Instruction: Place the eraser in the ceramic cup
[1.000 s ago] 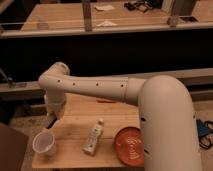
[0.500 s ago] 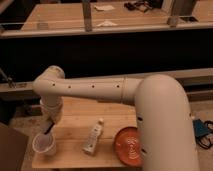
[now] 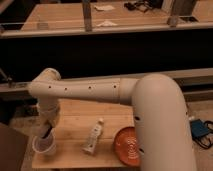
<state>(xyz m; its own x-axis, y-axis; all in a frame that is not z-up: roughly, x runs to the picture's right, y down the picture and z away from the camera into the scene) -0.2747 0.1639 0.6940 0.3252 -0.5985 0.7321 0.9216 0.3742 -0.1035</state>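
The wooden desk [image 3: 75,117] fills the lower part of the view, and the small whitish cup [image 3: 43,147] stands upright near its 8 o'clock corner, close to the front edge. The white arm [image 3: 85,90] reaches from the robot's bulky body at 3 o'clock across to 9 o'clock, bends at a rounded elbow and drops straight down. Its dark gripper [image 3: 47,133] hangs at the cup's 12 o'clock, its tip right at the rim and seemingly dipping into the mouth. The jaws are together. Whether they pinch the eraser cannot be told, because the dark tip and anything in it blur into one shape, and the eraser cannot be picked out anywhere else. At the cup's 3 o'clock, well apart from it, a white tube [image 3: 94,137] lies flat near the middle of the desk, its narrow end pointing to 1 o'clock. Beyond the tube, again towards 3 o'clock, sits an orange ridged bowl [image 3: 127,146], partly hidden by the robot's body. A blue object [image 3: 201,130] lies off the desk at the far 3 o'clock edge.
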